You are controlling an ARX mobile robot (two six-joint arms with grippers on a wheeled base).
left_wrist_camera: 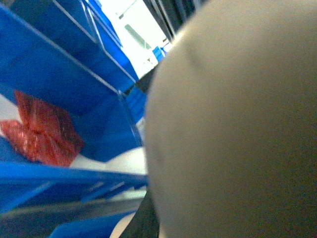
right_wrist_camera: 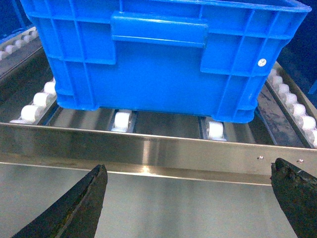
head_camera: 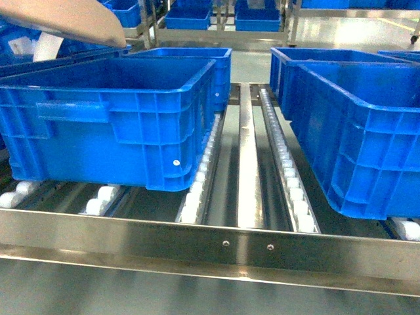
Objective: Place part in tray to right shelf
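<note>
Big picture first: the right shelf (head_camera: 216, 246), a stainless flow rack, fills the head view, its shiny front rail running straight across the bottom with two small screws in it. On its roller tracks sits a large blue crate (head_camera: 111, 118) at left, its front wall close to the rail, and a second blue crate (head_camera: 357, 141) at right. Between them runs an open lane with two rows of white rollers (head_camera: 289, 177) and a bare metal strip. More blue crates stand on racks in the background.

Top left in the head view, the beige part (head_camera: 72, 23) pokes in above the left crate's rim. In the left wrist view its rounded body (left_wrist_camera: 233, 129) blocks nearly everything; the left pincer is hidden, but it is closed on the part. Behind the part, a blue bin holds something red and netted (left_wrist_camera: 42, 131).

The right pincer (right_wrist_camera: 193, 198) hangs with its dark fingers (right_wrist_camera: 81, 203) spread wide apart, nothing between them, in front of the rail and a crate.

The part is the beige thing in the left pincer.
</note>
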